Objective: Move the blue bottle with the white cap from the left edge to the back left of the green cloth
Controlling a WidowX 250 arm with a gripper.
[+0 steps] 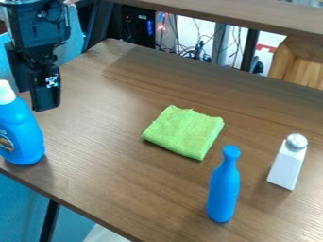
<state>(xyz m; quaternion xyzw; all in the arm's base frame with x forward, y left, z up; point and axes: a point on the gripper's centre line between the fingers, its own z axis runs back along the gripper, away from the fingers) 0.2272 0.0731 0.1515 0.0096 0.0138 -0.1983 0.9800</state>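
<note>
Camera view: left of the green cloth (pixel 183 131), we see the gripper (pixel 37 98) (open or closed, we cannot tell) near the white-capped bottle (pixel 22 134), also left of the cloth. We judge that a low sideways swing could topple this bottle off the table (pixel 107 170).

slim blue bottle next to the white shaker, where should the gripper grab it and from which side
Best bet is the neck of the slim blue bottle, coming straight down from above and closing across it. It stands upright, and the neck is narrower than the body, with a wider head on top that should help stop it slipping out.
</note>
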